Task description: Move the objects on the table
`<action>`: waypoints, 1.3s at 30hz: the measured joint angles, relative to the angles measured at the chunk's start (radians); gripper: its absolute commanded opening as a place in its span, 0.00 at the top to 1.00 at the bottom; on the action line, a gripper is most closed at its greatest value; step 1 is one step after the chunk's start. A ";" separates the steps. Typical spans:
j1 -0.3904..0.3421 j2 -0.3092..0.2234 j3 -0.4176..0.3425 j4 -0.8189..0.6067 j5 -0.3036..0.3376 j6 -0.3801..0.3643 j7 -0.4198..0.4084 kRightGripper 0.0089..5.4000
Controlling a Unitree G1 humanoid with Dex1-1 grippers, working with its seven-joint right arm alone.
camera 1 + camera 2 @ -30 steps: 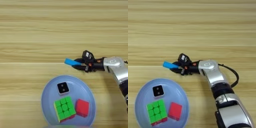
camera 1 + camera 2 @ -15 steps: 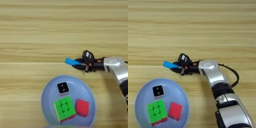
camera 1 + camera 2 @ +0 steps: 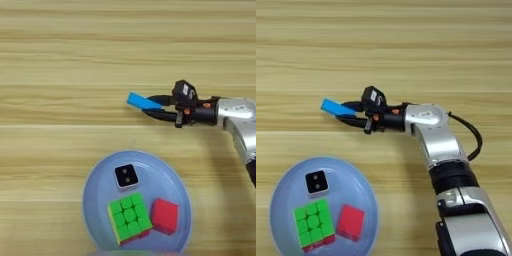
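I'm clamping one blue block (image 3: 143, 101) in my right gripper (image 3: 347, 114) mid-frame; three cubes are sitting on one plate (image 3: 97, 182), lower left.

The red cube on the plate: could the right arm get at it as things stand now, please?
Probably not right away. The red cube lies uncovered on the plate, beside the puzzle cube, and bare table lies between it and the right gripper. But the gripper is shut on the blue block.

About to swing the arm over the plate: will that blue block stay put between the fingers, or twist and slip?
The blue block looks stiff and flat, probably light. The right gripper seems to pinch only its near end, so it may pivot. Its smooth faces could slip; move slowly toward the plate.
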 measured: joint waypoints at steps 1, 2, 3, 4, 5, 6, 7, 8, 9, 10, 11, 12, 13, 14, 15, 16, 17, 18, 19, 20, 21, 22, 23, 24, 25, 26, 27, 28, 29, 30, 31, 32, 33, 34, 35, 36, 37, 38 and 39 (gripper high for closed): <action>0.013 -0.008 -0.003 -0.036 0.015 0.010 0.010 0.74; 0.019 -0.011 -0.005 -0.052 0.022 0.017 0.018 0.74; 0.031 -0.017 -0.005 -0.081 0.034 0.027 0.029 0.74; 0.034 -0.018 -0.005 -0.089 0.035 0.028 0.032 0.74; 0.054 -0.027 -0.006 -0.137 0.057 0.041 0.053 0.74; 0.061 -0.029 -0.006 -0.154 0.068 0.047 0.063 0.74; 0.064 -0.030 -0.006 -0.161 0.070 0.048 0.067 0.74; 0.071 -0.035 -0.006 -0.179 0.079 0.053 0.082 0.74; 0.079 -0.043 -0.005 -0.197 0.091 0.062 0.098 0.74; 0.087 -0.051 -0.005 -0.212 0.097 0.066 0.112 0.74; 0.095 -0.060 -0.005 -0.225 0.106 0.067 0.127 0.74; 0.101 -0.065 -0.005 -0.234 0.109 0.068 0.138 0.74; 0.109 -0.071 -0.003 -0.245 0.111 0.069 0.154 0.74; 0.122 -0.078 0.000 -0.262 0.117 0.069 0.175 0.74; 0.132 -0.084 0.002 -0.274 0.128 0.069 0.193 0.74; 0.145 -0.093 0.004 -0.283 0.133 0.069 0.212 0.74; 0.151 -0.098 0.004 -0.289 0.135 0.069 0.220 0.74; 0.158 -0.102 0.004 -0.294 0.137 0.069 0.232 0.74; 0.166 -0.105 0.005 -0.302 0.141 0.068 0.239 0.74; 0.171 -0.105 0.005 -0.305 0.146 0.068 0.244 0.74; 0.175 -0.107 0.007 -0.308 0.149 0.068 0.257 0.74; 0.180 -0.111 0.010 -0.312 0.150 0.067 0.269 0.74; 0.185 -0.115 0.012 -0.315 0.151 0.067 0.279 0.74; 0.192 -0.120 0.015 -0.323 0.151 0.067 0.287 0.74; 0.202 -0.126 0.019 -0.335 0.152 0.065 0.304 0.74; 0.210 -0.130 0.023 -0.345 0.153 0.063 0.315 0.74; 0.217 -0.132 0.029 -0.350 0.153 0.063 0.326 0.74; 0.223 -0.133 0.035 -0.352 0.153 0.063 0.334 0.74; 0.224 -0.133 0.037 -0.353 0.153 0.063 0.338 0.74; 0.225 -0.135 0.041 -0.358 0.153 0.062 0.346 0.74; 0.225 -0.138 0.045 -0.361 0.152 0.058 0.353 0.74; 0.228 -0.138 0.047 -0.364 0.152 0.055 0.357 0.74; 0.233 -0.138 0.051 -0.367 0.152 0.048 0.364 0.74; 0.238 -0.139 0.058 -0.368 0.151 0.046 0.367 0.74; 0.243 -0.139 0.065 -0.368 0.150 0.046 0.368 0.74; 0.246 -0.139 0.069 -0.368 0.148 0.046 0.369 0.74; 0.253 -0.139 0.082 -0.368 0.143 0.044 0.369 0.74; 0.256 -0.139 0.090 -0.368 0.133 0.041 0.369 0.74; 0.258 -0.139 0.095 -0.368 0.127 0.041 0.368 0.74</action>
